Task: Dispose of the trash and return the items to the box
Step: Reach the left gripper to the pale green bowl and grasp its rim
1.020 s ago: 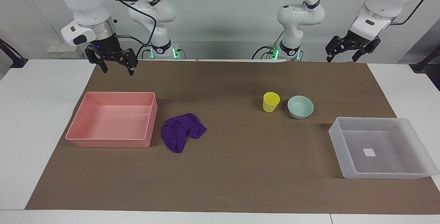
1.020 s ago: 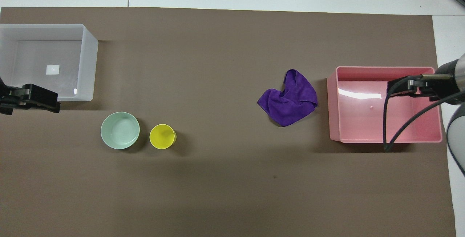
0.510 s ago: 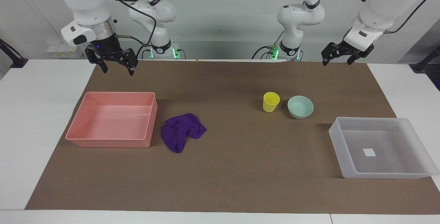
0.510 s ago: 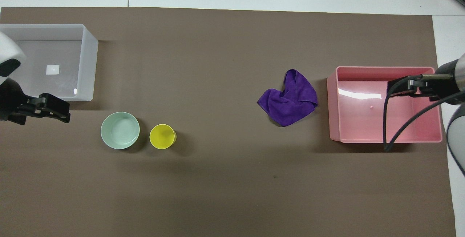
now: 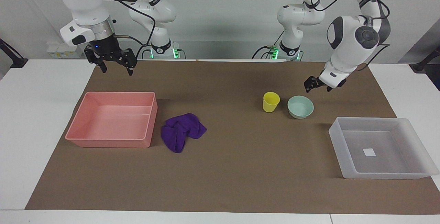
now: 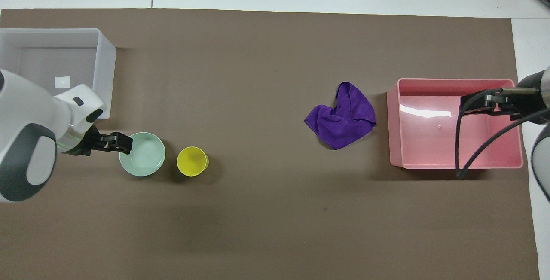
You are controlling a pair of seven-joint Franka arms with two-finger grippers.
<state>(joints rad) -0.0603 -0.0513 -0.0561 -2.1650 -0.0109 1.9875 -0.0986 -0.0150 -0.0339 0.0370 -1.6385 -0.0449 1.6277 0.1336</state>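
While the left gripper (image 5: 311,84) hung in the air well above the rim of the mint-green bowl (image 5: 300,107), on the side toward the left arm's end of the table, its fingers stood spread and carried nothing; from the facing view it seemed clear of the bowl, though the gap was hard to judge. The bowl sat upright on the brown mat (image 5: 240,169), with the yellow cup (image 5: 271,101) just beside it toward the right arm's end, the two apart. Farther from the robots than the bowl, at the left arm's end of the mat, lay the translucent box (image 5: 417,138), a small white sticker (image 5: 369,152) on its floor.

The right gripper (image 5: 115,66) waited with its fingers parted and nothing between them, raised over the mat's edge nearest the robots, by the pink bin (image 5: 153,114). The bin rested at the right arm's end. The purple rag (image 5: 182,131) lay crumpled on the mat just beside the bin, on the side toward the cup, well apart from both cup and bowl.
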